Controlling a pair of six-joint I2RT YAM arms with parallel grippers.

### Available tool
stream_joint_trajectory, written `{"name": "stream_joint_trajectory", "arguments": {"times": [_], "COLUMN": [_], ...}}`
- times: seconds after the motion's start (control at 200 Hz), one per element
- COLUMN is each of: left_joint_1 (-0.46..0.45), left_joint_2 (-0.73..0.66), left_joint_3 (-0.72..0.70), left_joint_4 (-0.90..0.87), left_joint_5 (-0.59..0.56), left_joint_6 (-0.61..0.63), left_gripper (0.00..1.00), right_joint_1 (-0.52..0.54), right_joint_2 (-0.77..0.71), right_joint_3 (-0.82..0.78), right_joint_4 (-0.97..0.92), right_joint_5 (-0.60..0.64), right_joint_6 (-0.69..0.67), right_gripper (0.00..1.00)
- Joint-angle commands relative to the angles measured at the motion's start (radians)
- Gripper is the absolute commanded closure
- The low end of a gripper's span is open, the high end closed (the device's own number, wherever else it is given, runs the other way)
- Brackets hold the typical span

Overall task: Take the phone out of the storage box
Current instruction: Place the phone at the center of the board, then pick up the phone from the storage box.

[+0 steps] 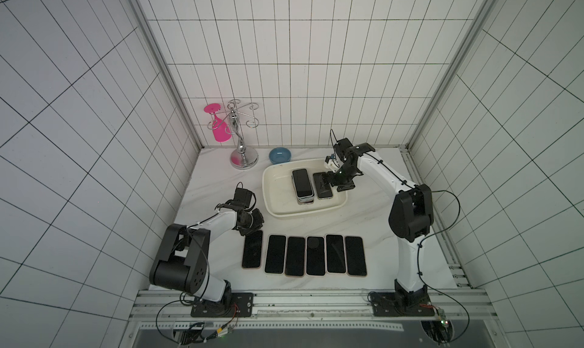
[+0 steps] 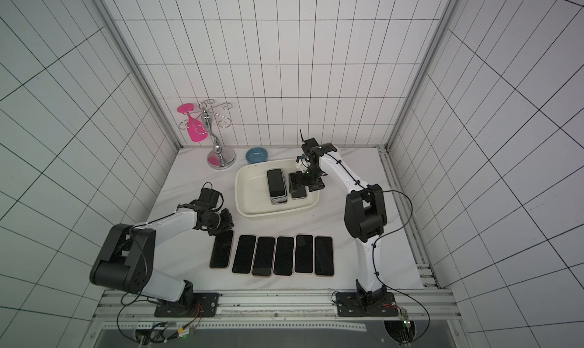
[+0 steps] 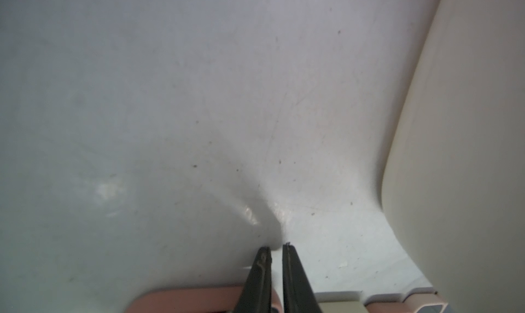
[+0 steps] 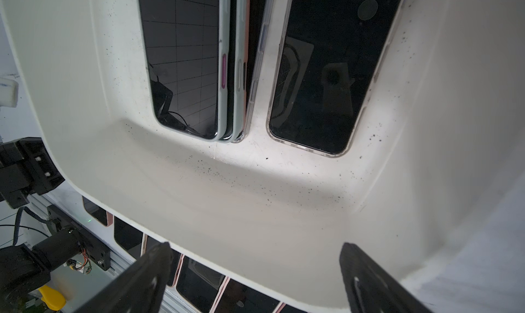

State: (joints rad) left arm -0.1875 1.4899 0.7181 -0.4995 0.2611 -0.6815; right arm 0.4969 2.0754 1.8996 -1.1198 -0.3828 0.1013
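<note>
Lying flat in a row on the counter (image 1: 221,188), lower centre of both top views: six phones (image 1: 303,256), screens up, already outside the box.

Poising at the upper end of the leftmost one: left gripper (image 3: 277,247), jaws standing only a narrow slit apart, holding nothing.

Sitting mid-frame, just above the row: storage box (image 1: 278,198), containing a stack of phones (image 1: 302,183) at its centre and a single phone (image 4: 326,70) in a clear case, lying flat just right of the stack.

Hanging over that phone: right gripper (image 4: 255,244), jaws spread wide, gripping nothing.

Judging the handling: rigid, fairly dense slab; glass face probably slippery and breakable; best taken across the two long cased edges near mid-length, minding the tight gap beside the stack.

Standing farthest back, above and left of the box: blue bowl (image 1: 280,155), chrome stand (image 1: 241,147) carrying an inverted pink glass (image 1: 218,125).
</note>
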Motion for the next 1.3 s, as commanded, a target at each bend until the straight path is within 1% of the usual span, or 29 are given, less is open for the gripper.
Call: {"name": "stream_joint_trajectory", "arguments": {"times": [0.0,0.06,0.125,0.2,0.27,0.31,0.44,0.475,0.51,0.555,0.605,0.655,0.745,0.825,0.92,1.015,1.099,1.294], "left_joint_1": [0.0,0.004,0.022,0.053,0.103,0.14,0.234,0.241,0.242,0.241,0.239,0.218,0.158,0.114,0.089,0.086,0.084,0.08], "left_joint_2": [-0.063,-0.102,-0.15,-0.21,-0.26,-0.281,-0.286,-0.273,-0.256,-0.224,-0.188,-0.166,-0.174,-0.185,-0.211,-0.236,-0.25,-0.297], "left_joint_3": [0.036,0.078,0.109,0.117,0.08,0.049,-0.033,-0.044,-0.055,-0.064,-0.071,-0.077,-0.094,-0.121,-0.167,-0.211,-0.237,-0.248], "left_joint_4": [-0.089,-0.143,-0.191,-0.256,-0.283,-0.278,-0.236,-0.228,-0.202,-0.181,-0.15,-0.134,-0.119,-0.116,-0.106,-0.096,-0.084,-0.101], "left_joint_5": [-0.072,-0.128,-0.157,-0.234,-0.296,-0.309,-0.279,-0.278,-0.265,-0.249,-0.2,-0.175,-0.157,-0.133,-0.126,-0.113,-0.091,-0.072], "left_joint_6": [-0.031,-0.049,-0.061,-0.097,-0.134,-0.152,-0.222,-0.24,-0.246,-0.254,-0.25,-0.256,-0.278,-0.307,-0.325,-0.331,-0.346,-0.368], "left_gripper": [0.61,0.52,0.46,0.44,0.45,0.49,0.9,0.97,1.0,1.0,1.0,1.0,1.0,1.0,1.0,1.0,1.0,1.0], "right_joint_1": [0.0,0.002,0.001,0.002,0.0,0.002,0.001,0.0,0.001,0.001,0.0,0.0,-0.004,-0.008,-0.009,-0.01,-0.006,0.016], "right_joint_2": [-0.02,-0.021,-0.021,-0.02,-0.021,-0.021,-0.021,-0.023,-0.026,-0.028,-0.031,-0.031,-0.02,0.004,0.045,0.112,0.191,0.33], "right_joint_3": [-0.022,-0.017,-0.016,-0.017,-0.02,-0.024,-0.03,-0.031,-0.033,-0.034,-0.033,-0.033,-0.024,0.002,0.059,0.141,0.239,0.385], "right_joint_4": [-0.006,-0.005,-0.006,-0.006,-0.003,0.002,0.007,0.007,0.008,0.008,0.008,0.009,0.008,0.001,-0.018,-0.05,-0.101,-0.146], "right_joint_5": [-0.008,-0.008,-0.007,-0.007,-0.008,-0.011,-0.019,-0.019,-0.018,-0.016,-0.014,-0.013,-0.005,0.033,0.108,0.163,0.183,0.233], "right_joint_6": [0.0,-0.002,-0.003,-0.002,-0.002,-0.002,-0.002,-0.002,-0.005,-0.006,-0.006,-0.006,0.001,0.014,0.022,0.014,0.005,-0.013], "right_gripper": [0.03,0.04,0.03,0.03,0.03,0.03,0.03,0.03,0.03,0.03,0.03,0.03,0.03,0.03,0.02,0.02,0.02,0.02]}}
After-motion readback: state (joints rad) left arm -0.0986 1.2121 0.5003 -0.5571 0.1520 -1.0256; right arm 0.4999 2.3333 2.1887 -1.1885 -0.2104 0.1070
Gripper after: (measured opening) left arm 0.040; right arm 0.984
